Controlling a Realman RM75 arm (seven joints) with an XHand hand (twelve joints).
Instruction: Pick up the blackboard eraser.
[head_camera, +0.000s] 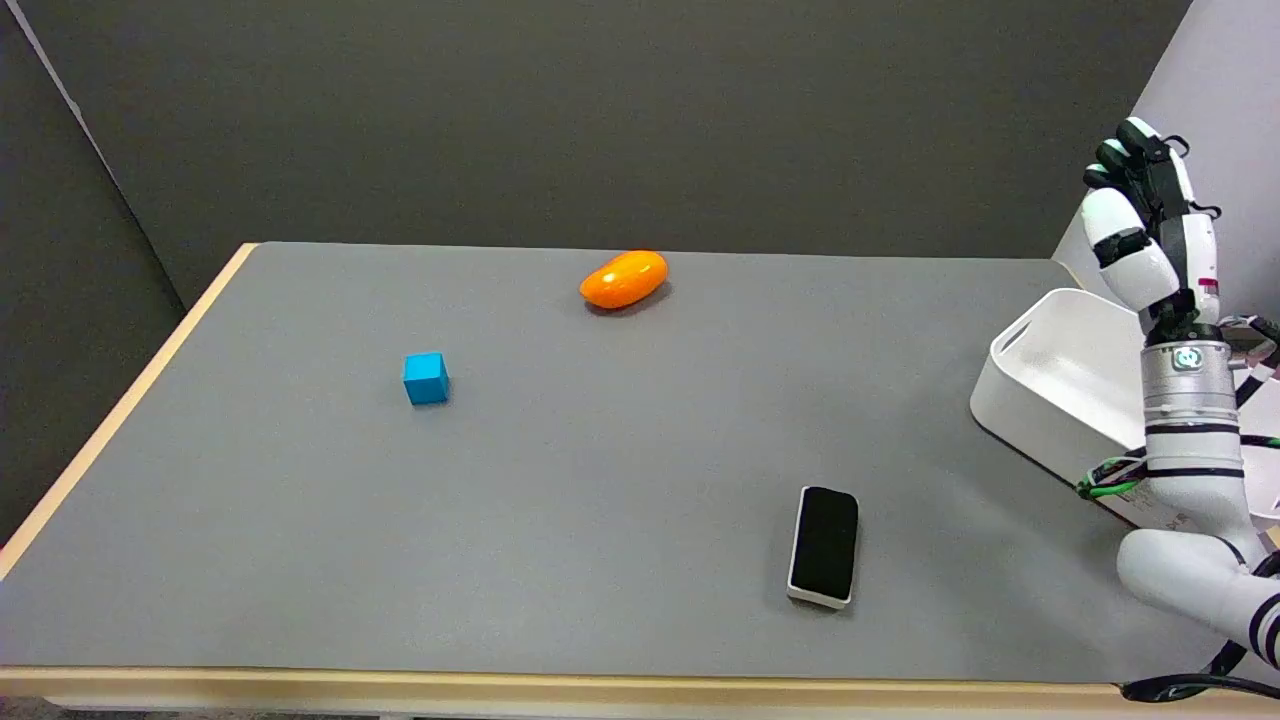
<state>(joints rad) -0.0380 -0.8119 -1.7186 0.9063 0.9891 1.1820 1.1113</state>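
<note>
No readable text anywhere in frame. Only candidates — a small round emblem on the silver wrist cuff (1186, 358) at the right edge, and a red mark on the right hand (1150, 225) just above it — both too small to read.

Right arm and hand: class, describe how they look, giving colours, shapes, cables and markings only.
The right arm is made of white rounded segments with black bands and a silver cylindrical wrist section bearing a small round emblem. Green and black cables run beside it. The right hand is white with black fingers.
</note>
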